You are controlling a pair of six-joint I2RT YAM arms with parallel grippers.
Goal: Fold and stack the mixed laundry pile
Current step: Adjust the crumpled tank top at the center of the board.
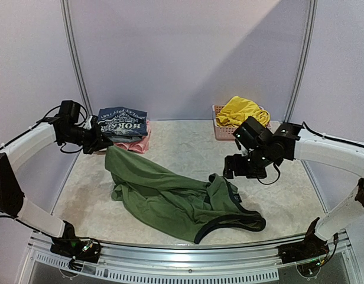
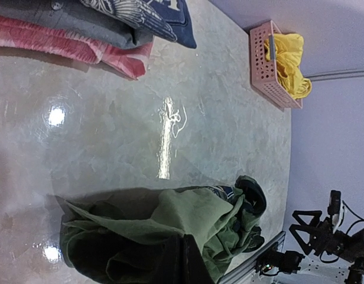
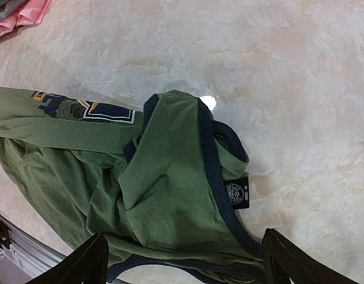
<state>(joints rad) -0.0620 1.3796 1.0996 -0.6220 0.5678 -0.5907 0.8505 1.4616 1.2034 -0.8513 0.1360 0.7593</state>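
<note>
The olive-green sleeveless shirt [image 1: 176, 198] lies crumpled across the middle of the table, its dark-trimmed neck and armholes toward the front right. My left gripper [image 1: 105, 144] is shut on the shirt's far left corner, next to the folded stack. In the left wrist view the fabric [image 2: 194, 219] bunches around the closed fingers [image 2: 197, 263]. My right gripper [image 1: 236, 167] hovers open just above the shirt's right end. In the right wrist view its fingers [image 3: 81, 263] straddle the dark trim and label [image 3: 237, 193], touching nothing. The yellow shorts [image 1: 240, 110] sit in the pink basket [image 1: 220, 131].
A folded stack stands at the back left: a navy printed shirt [image 1: 123, 121] on grey and pink garments [image 1: 139, 145]. The pink basket is at the back right against the wall. A metal rail [image 1: 188, 254] runs along the table's front edge.
</note>
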